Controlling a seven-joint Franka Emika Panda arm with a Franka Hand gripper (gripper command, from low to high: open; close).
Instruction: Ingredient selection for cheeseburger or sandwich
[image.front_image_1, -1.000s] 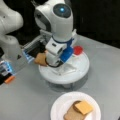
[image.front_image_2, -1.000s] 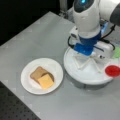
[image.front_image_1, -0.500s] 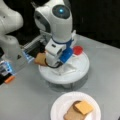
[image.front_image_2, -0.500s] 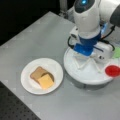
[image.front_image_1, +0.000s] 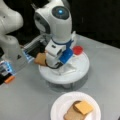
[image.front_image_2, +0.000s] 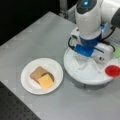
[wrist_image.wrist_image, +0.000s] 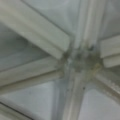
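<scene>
Two bread squares (image.front_image_1: 40, 59) (image.front_image_1: 72, 115), one cheese square (image.front_image_1: 83, 107), one red disc (image.front_image_1: 77, 50), perhaps one patty (image.front_image_2: 50, 75), one plate (image.front_image_1: 60, 110) (image.front_image_1: 82, 67).

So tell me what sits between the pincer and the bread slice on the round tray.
Nothing visible. In a front view the pincer is low over the white round tray, dividers under it; the bread slice lies at the tray's left edge, the hand hides the space between.

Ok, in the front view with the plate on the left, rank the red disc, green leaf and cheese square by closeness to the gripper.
The gripper hangs over the middle of the round tray.
1. the red disc, at the tray's right edge, and the green leaf, at the view's right edge: too close to call.
2. the cheese square, on the plate at the view's left: farthest.
</scene>
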